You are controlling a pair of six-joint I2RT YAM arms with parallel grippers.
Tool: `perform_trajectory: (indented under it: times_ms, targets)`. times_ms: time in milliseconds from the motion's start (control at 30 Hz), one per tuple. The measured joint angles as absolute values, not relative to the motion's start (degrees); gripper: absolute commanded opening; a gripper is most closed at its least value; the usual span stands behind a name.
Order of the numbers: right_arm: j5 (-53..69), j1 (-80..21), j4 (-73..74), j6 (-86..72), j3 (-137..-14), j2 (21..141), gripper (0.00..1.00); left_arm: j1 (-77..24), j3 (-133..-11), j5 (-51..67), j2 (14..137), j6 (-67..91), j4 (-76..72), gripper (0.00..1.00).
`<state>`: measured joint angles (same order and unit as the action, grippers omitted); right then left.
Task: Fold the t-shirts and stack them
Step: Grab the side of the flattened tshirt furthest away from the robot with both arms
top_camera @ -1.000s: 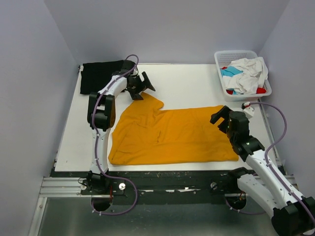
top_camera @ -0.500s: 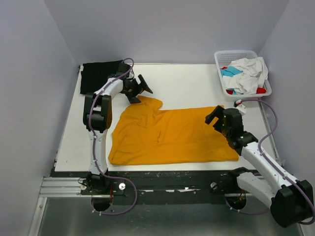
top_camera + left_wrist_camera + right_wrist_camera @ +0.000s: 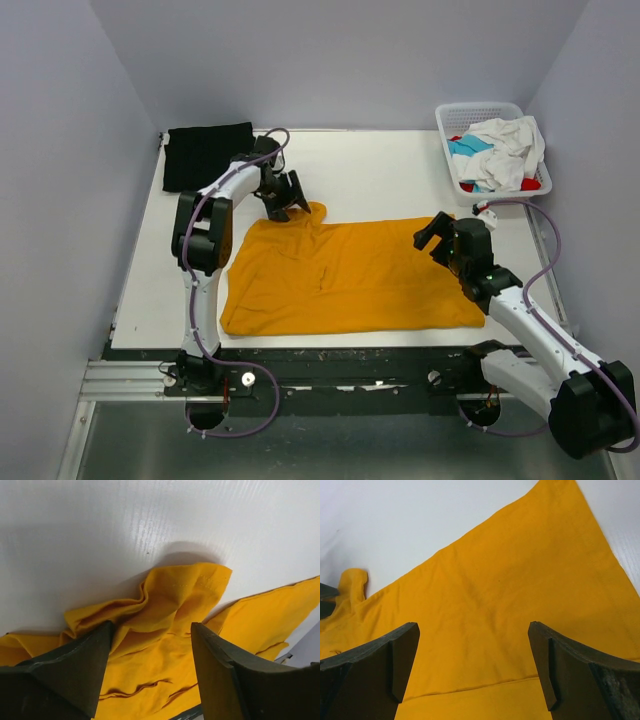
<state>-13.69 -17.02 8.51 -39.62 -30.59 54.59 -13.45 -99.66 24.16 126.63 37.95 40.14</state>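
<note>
**Desk:** What is the left tool doing?

**Photographer:** Its fingers stand apart on either side of the rumpled sleeve of the mustard-orange t-shirt, with nothing pinched yet. The right tool is spread wide and empty, hanging over the smooth cloth near the shirt's right-hand edge.

**Desk:** How should the shirt handle?

**Photographer:** By the look of it, light, limp and quick to crease. It will likely sag wherever it is unsupported. The bunched sleeve offers a thick fold to grip, and on the other side the edge or a corner looks safer than the flat middle.

**Desk:** And where does everything lie?

**Photographer:** The mustard shirt is spread across the middle of the white tabletop. A black t-shirt lies folded in the far left corner, apart from it. White, teal and red shirts are heaped in the basket at the far right
</note>
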Motion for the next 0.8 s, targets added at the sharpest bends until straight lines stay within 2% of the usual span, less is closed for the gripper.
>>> perform_trajectory:
  times_ms: [100, 167, 467, 567, 600, 700, 800]
  targets:
    - [-13.6, -17.0, 8.5, -39.6, -30.6, 54.6, 1.0, -13.5, -100.6, 23.1, 126.8, 37.8, 42.2, 0.38]
    - [-13.7, -17.0, 8.5, -39.6, -30.6, 54.6, 1.0, -13.5, -101.9, 21.7, 127.3, 37.5, 43.3, 0.34]
    - [-15.7, -17.0, 8.7, -39.5, -30.6, 54.4, 1.0, -13.8, -106.2, 18.0, 128.6, 33.8, 46.9, 0.34]
    - [-16.3, -17.0, 9.0, -39.4, -30.6, 54.3, 1.0, -14.7, -107.2, 17.1, 129.3, 31.4, 48.7, 0.3]
    - [-16.6, -17.0, 9.1, -39.3, -30.6, 54.2, 1.0, -14.9, -107.2, 17.0, 129.3, 31.0, 49.1, 0.27]
    - [-17.3, -17.0, 9.2, -39.1, -30.6, 53.6, 1.0, -15.6, -107.2, 17.0, 129.3, 29.4, 49.8, 0.0]
    - [-17.6, -17.0, 9.3, -38.9, -30.6, 52.9, 1.0, -16.1, -107.2, 16.8, 129.3, 28.1, 50.2, 0.0]
